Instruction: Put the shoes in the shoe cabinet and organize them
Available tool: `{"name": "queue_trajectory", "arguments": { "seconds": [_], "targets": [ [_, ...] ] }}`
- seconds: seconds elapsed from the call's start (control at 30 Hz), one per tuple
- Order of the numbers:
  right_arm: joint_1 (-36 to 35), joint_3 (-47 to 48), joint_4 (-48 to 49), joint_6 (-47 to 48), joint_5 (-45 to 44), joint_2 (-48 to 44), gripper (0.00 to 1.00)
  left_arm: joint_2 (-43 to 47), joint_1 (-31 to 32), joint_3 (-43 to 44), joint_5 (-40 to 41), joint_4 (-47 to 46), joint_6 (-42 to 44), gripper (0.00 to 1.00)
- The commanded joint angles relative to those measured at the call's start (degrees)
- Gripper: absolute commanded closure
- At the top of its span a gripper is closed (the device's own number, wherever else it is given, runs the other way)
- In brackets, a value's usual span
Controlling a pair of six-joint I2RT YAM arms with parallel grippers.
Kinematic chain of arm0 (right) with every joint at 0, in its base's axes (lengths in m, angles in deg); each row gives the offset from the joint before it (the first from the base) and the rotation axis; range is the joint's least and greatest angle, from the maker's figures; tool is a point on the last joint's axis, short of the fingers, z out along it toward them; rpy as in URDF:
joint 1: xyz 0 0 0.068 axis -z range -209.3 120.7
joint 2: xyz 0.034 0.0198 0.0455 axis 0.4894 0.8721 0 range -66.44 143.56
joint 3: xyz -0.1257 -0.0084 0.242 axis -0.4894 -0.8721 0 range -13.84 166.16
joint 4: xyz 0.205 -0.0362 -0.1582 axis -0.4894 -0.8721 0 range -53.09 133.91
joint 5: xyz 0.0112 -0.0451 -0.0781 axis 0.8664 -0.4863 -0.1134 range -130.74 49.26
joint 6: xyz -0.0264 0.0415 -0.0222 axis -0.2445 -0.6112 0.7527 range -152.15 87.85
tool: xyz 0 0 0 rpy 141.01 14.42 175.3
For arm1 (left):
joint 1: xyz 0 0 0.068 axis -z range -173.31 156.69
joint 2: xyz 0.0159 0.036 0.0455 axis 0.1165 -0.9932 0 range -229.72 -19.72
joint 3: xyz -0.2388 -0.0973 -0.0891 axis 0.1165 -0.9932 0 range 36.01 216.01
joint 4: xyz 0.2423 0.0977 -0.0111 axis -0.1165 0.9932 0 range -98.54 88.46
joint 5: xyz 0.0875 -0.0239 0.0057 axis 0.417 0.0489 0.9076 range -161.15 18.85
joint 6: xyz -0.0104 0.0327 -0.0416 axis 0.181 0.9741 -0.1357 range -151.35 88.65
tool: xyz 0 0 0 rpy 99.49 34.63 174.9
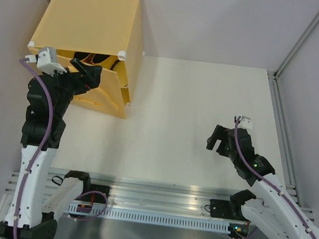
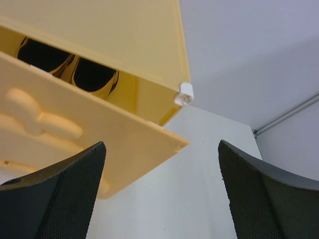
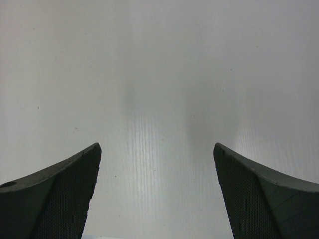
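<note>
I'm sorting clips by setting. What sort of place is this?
Most likely a robot test cell in a lab, not a home: left arm and right arm bolted to an aluminium rail, a white table walled by plain grey panels, a yellow-orange shoe cabinet as prop.

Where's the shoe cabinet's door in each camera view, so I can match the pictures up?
Top external: the door is upper left, ajar at the front of the cabinet.
Left wrist: the door crosses the left half, embossed face toward the camera.
Right wrist: not in it; only bare table between the fingers.
Shared landmark: the white corner connector above the door's free corner.
</note>
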Motion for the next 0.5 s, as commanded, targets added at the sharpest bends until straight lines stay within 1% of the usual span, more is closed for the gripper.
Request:
{"name": "queue_trajectory", "arguments": {
  "seconds": [0.0, 0.07, 0.17, 0.27, 0.37, 0.4, 0.47],
  "targets": [
    [0.2, 1.9, -1.1, 0.7, -1.3, -0.1, 0.02, 1.1, 0.0, -3.0, -3.3, 9.6, 1.0, 0.06],
    [0.2, 2.1, -1.1, 0.7, -1.3, -0.2, 0.02, 1.8, 0.0, -5.8, -3.4, 10.8, 1.2, 0.10],
    [0.3, 2.0, -1.1, 0.7, -1.4, -0.7, 0.02, 2.0, 0.0, -9.0, -3.3, 10.6, 1.5, 0.14],
    [0.3, 1.4, -0.9, 0.4, -1.9, -0.9, 0.02, -1.7, 0.0, -9.6, -2.9, 10.0, 1.8, 0.16],
    [0.3, 1.2, -0.6, 0.2, -1.9, -0.8, 0.02, -6.8, 0.0, -9.1, -2.9, 6.3, 1.5, 0.17],
    [0.2, 1.2, -0.6, 0.0, -1.8, -0.6, 0.02, -7.9, 0.0, -9.0, -2.9, 3.2, 1.2, 0.17],
    [0.2, 1.3, -0.5, 0.0, -1.8, -0.5, 0.02, -11.4, 0.0, -8.4, -2.5, 0.0, -0.3, 0.17]
  ]
}}
